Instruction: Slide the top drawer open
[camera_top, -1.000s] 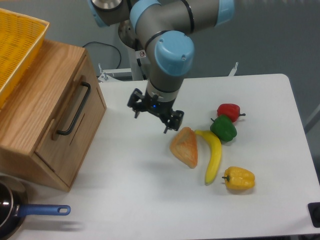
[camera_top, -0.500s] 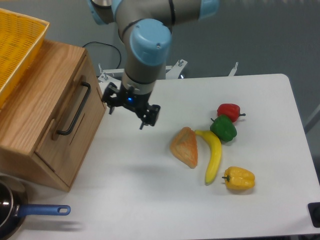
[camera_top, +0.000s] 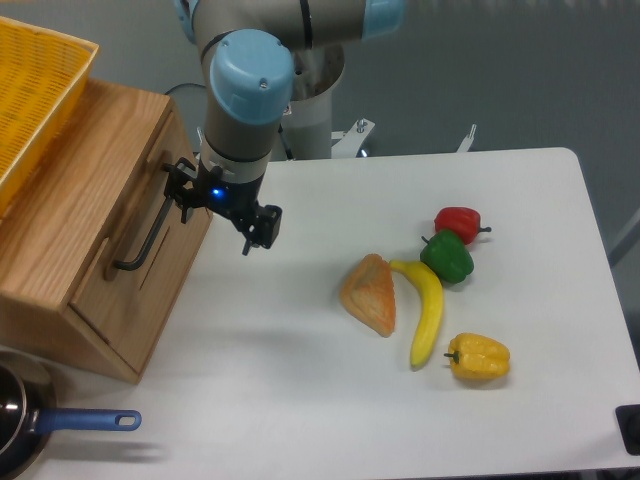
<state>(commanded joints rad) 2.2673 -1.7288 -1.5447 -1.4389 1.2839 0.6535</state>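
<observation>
Having swung leftward across the white desk over the last second, away from the orange wedge of bread and the yellow banana, now sits hard against the cabinet front: black two-finger hand, fingers spread apart and holding nothing, one finger up by the top end of the long black metal bar handle, the other hanging just off the cabinet's near corner. Cannot tell whether any finger touches the bar yet. Means approach nearly finished, grasp not begun, wide shallow light-oak top drawer shut flush in its wooden cabinet at the desk's left edge, under the yellow mesh basket.

Faces right and slightly toward the camera, front panel tilted back. Long axis of panel and handle running from upper right, near the hand, down to lower left. Pull likely needed square to that panel, out over open desk toward the fruit. Probably still requires fingers straddling the bar before closing.
</observation>
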